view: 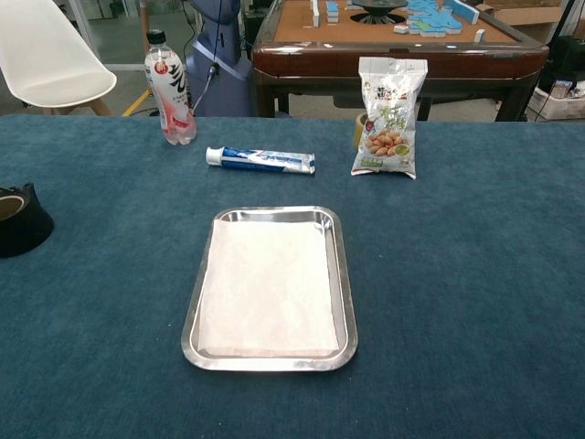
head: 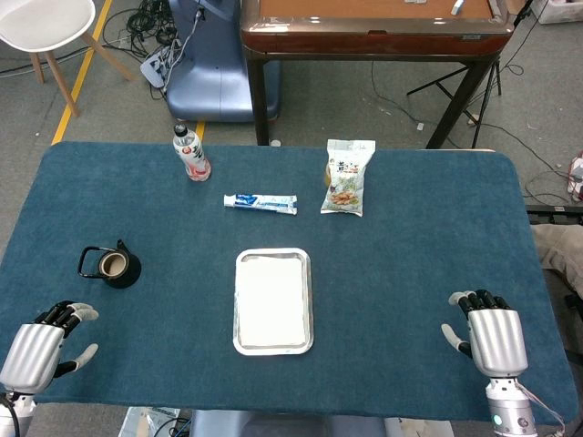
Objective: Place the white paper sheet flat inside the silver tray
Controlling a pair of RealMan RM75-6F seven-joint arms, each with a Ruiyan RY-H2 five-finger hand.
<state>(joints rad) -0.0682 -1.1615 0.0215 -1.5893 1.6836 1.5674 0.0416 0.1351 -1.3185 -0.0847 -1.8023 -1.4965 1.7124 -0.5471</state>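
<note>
The white paper sheet (head: 271, 301) (view: 269, 289) lies flat inside the silver tray (head: 309, 300) (view: 343, 274) at the middle of the blue table. My right hand (head: 492, 339) hovers near the front right corner of the table, far from the tray, fingers apart and holding nothing. My left hand (head: 41, 343) sits at the front left corner, also empty with fingers spread. Neither hand shows in the chest view.
A drink bottle (head: 190, 152) (view: 170, 89), a toothpaste tube (head: 260, 203) (view: 260, 160) and a snack bag (head: 348, 177) (view: 389, 115) lie behind the tray. A black pitcher sits at the left.
</note>
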